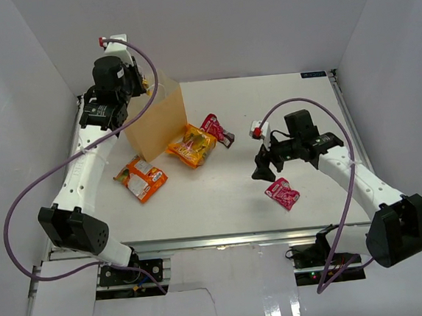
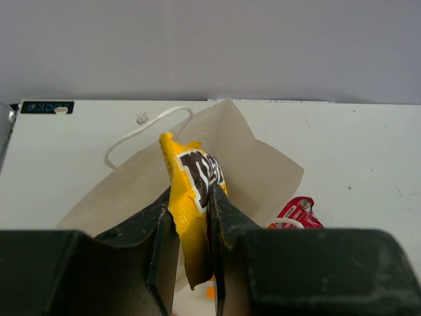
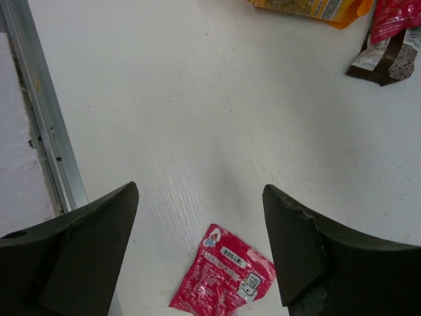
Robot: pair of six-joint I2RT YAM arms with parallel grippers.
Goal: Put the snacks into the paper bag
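Note:
My left gripper (image 2: 191,197) is shut on the yellow packet (image 2: 192,164) and holds it upright over the open top of the tan paper bag (image 2: 260,168). In the top view this gripper (image 1: 141,83) is at the bag's (image 1: 156,126) far left top edge. My right gripper (image 1: 264,169) is open and empty. In its wrist view (image 3: 200,191) it hangs above a red-pink packet (image 3: 223,280), which lies on the table (image 1: 282,194). Two orange packets (image 1: 140,179) (image 1: 192,145) lie by the bag. Another red-pink packet (image 1: 212,124) rests on a dark brown one (image 1: 228,137).
The bag's white loop handle (image 2: 141,130) hangs over its far side. A metal rail (image 3: 39,118) marks the table's near edge. White walls close in the left, back and right sides.

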